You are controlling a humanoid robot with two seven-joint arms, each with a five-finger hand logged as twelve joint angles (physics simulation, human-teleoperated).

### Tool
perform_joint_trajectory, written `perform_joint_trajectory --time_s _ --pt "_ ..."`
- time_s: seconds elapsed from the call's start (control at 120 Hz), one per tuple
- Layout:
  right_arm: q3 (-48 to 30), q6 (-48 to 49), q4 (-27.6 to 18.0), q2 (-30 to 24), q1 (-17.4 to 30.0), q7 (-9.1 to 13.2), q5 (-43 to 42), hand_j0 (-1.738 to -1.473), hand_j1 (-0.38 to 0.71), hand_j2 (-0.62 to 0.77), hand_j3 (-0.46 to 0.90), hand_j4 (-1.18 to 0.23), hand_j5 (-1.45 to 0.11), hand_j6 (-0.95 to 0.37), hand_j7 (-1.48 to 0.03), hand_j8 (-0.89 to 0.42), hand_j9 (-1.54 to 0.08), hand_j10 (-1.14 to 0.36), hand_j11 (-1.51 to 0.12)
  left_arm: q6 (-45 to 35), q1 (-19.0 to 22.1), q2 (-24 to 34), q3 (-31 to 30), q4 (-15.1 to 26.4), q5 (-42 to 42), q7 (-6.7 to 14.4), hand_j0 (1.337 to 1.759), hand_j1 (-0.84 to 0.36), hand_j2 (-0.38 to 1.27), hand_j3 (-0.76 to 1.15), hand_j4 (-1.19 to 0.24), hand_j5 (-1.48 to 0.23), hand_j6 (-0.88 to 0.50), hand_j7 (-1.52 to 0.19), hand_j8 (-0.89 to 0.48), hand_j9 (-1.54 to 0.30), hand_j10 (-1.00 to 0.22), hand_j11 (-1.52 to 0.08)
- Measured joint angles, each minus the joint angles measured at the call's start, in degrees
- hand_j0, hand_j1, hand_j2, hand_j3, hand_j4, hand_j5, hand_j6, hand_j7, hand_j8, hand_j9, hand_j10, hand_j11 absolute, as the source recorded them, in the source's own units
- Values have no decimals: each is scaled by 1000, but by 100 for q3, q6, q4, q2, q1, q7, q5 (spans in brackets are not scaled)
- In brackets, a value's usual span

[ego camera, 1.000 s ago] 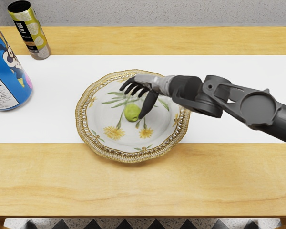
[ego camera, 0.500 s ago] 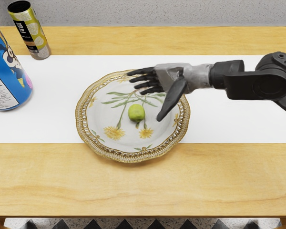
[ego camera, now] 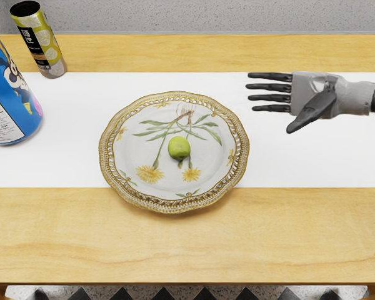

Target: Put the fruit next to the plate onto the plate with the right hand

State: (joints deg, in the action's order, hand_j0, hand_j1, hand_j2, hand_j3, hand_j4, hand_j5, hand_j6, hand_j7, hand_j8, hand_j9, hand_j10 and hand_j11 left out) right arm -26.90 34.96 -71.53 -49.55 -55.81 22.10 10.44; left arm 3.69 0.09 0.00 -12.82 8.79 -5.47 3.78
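Observation:
A small green fruit point(ego camera: 179, 147) lies in the middle of the floral plate point(ego camera: 130, 187) with a gold lattice rim, at the centre of the table. My right hand point(ego camera: 281, 100) hovers to the right of the plate, over the white runner, clear of the rim. Its fingers are stretched out flat and pointing left, thumb hanging below, and it holds nothing. The left arm does not show.
A blue cartoon-printed can point(ego camera: 9, 94) stands at the left edge. A yellow-green can point(ego camera: 39, 39) stands at the back left. A white runner point(ego camera: 312, 156) crosses the wooden table point(ego camera: 187, 237).
My right hand has pulled back to the right, from over the plate to beyond its rim. The fruit stays on the plate, having settled slightly to the right after release.

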Motion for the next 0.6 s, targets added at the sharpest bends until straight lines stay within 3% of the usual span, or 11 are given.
perform_joint_trajectory --time_s 0.2,0.6 --pt "10 5 8 -334 157 9 117 -1658 -305 -6 0 -36 -49 -35 -49 -36 -49 -36 -49 0 0 0 0 0 -1 0 1658 55 49 0 -245 -318 -245 -318 -245 -318 -245 -318" --pt "25 6 3 -361 375 18 116 -1658 -309 -6 0 -31 -43 -31 -44 -31 -43 -32 -43 0 0 0 0 3 0 0 1658 55 49 0 -245 -318 -245 -318 -245 -318 -245 -318"
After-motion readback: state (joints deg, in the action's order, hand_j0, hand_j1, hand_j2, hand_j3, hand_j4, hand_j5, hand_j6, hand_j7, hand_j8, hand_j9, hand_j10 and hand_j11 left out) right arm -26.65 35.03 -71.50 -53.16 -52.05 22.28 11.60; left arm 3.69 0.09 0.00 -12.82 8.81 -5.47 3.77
